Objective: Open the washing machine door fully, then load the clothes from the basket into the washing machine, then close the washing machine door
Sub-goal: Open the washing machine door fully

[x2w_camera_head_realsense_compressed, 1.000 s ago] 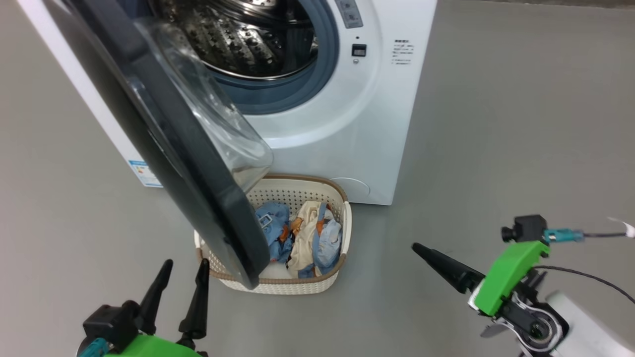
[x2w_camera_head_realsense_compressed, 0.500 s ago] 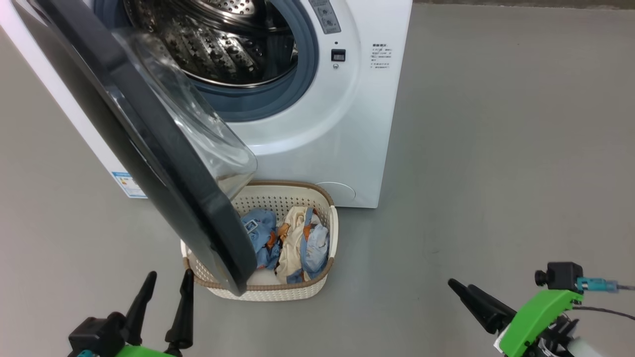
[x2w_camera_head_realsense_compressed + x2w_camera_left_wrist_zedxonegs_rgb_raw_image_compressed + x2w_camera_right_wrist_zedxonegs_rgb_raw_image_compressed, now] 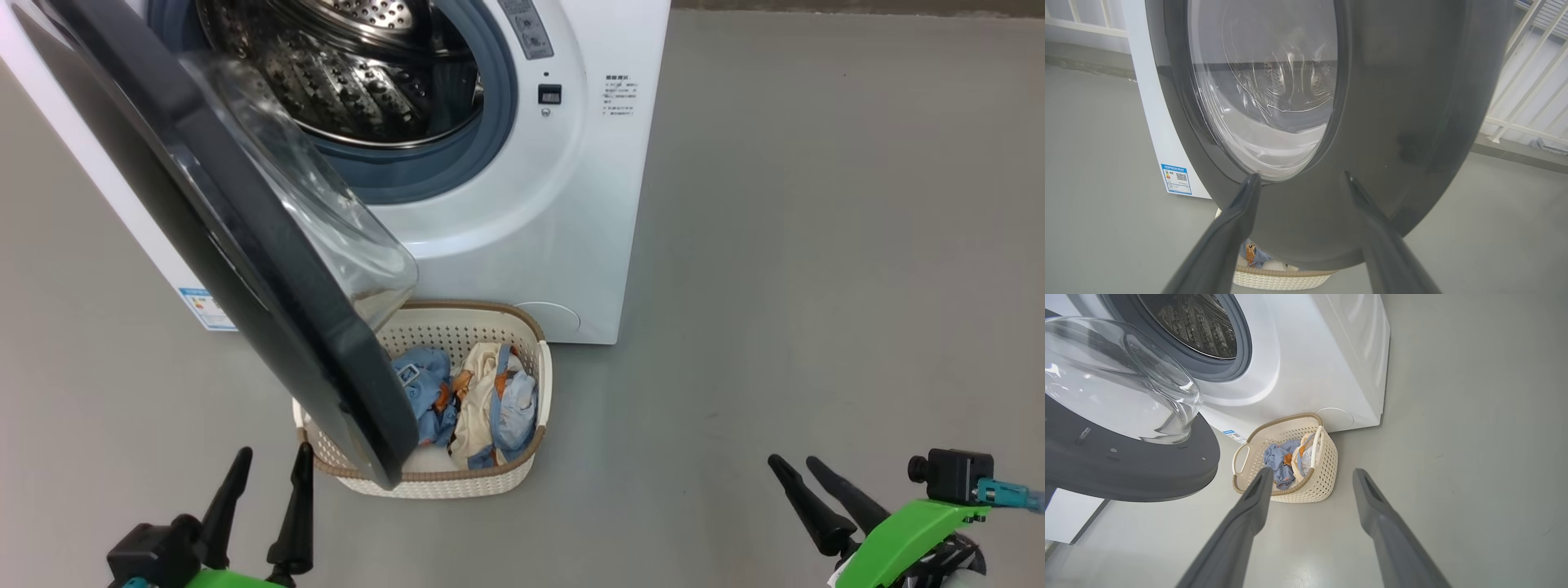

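1. The washing machine door (image 3: 277,278) stands only part-way open. It juts out from the washing machine (image 3: 563,204) and hangs over the left part of the basket (image 3: 441,483), so swinging it wide looks like the step in hand.
2. To do this well, I would press on the inner side of the dark rim near its free edge, far from the hinge, and follow the door's arc leftward. Pressing the outer face would swing the door shut. The glass bowl is best left alone.
3. The left fingers (image 3: 298,506) are spread apart and hold nothing. They sit just beside the door's lower edge without touching it. In the left wrist view they point at the outer rim below the glass.
4. The right fingers (image 3: 812,510) are also spread and empty, well apart to the right over the bare floor (image 3: 816,245). In the right wrist view they are aimed toward the basket.
5. The clothes (image 3: 482,400) lie bunched in the basket. It sits on the floor just before the machine's front, partly under the door.
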Robot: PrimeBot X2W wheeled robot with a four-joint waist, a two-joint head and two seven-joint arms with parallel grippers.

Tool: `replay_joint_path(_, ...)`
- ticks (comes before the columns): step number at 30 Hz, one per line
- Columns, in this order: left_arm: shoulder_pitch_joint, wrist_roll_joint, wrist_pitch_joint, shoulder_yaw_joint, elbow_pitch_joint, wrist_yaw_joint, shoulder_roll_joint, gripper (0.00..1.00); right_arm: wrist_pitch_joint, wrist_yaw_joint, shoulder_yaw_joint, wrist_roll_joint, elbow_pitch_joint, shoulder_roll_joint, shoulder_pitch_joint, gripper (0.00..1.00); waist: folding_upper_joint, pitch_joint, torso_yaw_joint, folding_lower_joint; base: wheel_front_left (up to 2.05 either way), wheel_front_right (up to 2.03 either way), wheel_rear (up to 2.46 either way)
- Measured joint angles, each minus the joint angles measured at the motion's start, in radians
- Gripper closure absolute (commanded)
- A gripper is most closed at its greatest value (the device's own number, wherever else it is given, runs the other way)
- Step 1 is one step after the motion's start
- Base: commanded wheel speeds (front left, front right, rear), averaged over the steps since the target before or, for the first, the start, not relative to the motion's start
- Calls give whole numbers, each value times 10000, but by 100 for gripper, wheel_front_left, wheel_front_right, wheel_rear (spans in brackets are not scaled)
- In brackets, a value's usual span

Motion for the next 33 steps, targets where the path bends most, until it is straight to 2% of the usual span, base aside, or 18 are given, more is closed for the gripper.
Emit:
replay_joint_path(2,0,0,0,6,0,0,-2,0,-100,0,-65,-336,4,8,0,0,0,26,-4,0,0,0,0)
replay_joint_path(3,-1,0,0,25,-2,0,-4,0,-127,0,-589,-869,-17,94,-1,0,0,48,-15,0,0,0,0)
replay_joint_path(4,-1,0,0,25,-2,0,-4,0,-127,0,-589,-869,-17,94,-1,0,0,48,-15,0,0,0,0)
replay_joint_path(10,-1,2,0,42,-4,0,-8,0,-132,0,-2895,-3208,-656,673,421,0,0,54,0,0,0,0,0)
replay_joint_path(17,-1,13,0,48,-6,0,-13,0,-138,0,-4928,-5557,-1499,1563,1556,0,0,23,61,0,0,0,0)
replay_joint_path(33,0,61,0,4,-17,0,-12,0,-138,0,-7430,-8765,-1918,2892,3102,0,0,-3,120,0,0,0,0)
